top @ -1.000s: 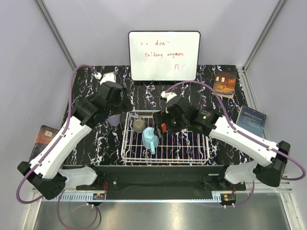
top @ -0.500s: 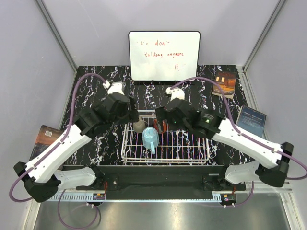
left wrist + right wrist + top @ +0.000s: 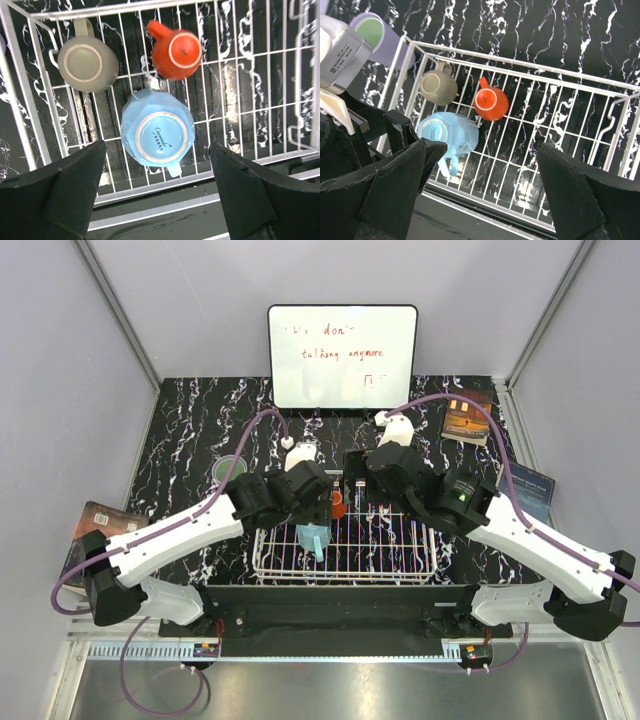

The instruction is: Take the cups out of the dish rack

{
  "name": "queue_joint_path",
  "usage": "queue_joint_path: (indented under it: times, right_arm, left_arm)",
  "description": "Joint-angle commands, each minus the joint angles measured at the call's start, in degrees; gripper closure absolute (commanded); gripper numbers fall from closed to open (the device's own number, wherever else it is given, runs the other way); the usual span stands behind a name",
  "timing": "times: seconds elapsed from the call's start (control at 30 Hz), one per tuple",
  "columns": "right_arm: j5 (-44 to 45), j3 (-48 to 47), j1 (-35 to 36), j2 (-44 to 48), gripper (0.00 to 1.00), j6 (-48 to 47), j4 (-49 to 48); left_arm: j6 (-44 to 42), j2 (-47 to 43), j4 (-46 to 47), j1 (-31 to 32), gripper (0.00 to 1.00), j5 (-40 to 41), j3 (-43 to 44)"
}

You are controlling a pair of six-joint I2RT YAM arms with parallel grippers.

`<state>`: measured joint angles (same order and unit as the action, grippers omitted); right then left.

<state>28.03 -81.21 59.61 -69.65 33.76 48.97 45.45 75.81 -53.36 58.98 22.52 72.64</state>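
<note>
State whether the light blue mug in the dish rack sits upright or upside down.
Upside down. The light blue mug shows its foot ring and printed mark upward; no opening is visible.

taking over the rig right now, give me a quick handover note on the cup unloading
Grippers: left gripper open, empty, over the light blue mug; right gripper open, empty, above the dish rack.
Done: lavender tumbler with a green inside on the table left of the rack.
Left, upside down in the rack: light blue mug, red-orange cup, grey-brown cup.
</note>
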Motion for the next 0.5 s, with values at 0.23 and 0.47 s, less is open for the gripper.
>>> queue_joint_path:
  times: [0.23, 0.47]
  right_arm:
    - [2.3, 2.2, -0.1, 0.7, 0.00, 2.5, 0.7]
    - [1.9, 2.6, -0.1, 1.1, 0.00, 2.1, 0.5]
  left_arm:
    - [3.0, 3.5, 3.7, 0.7, 0.09, -2.3, -2.8]
    - [1.4, 7.6, 9.3, 0.7, 0.09, -4.6, -6.8]
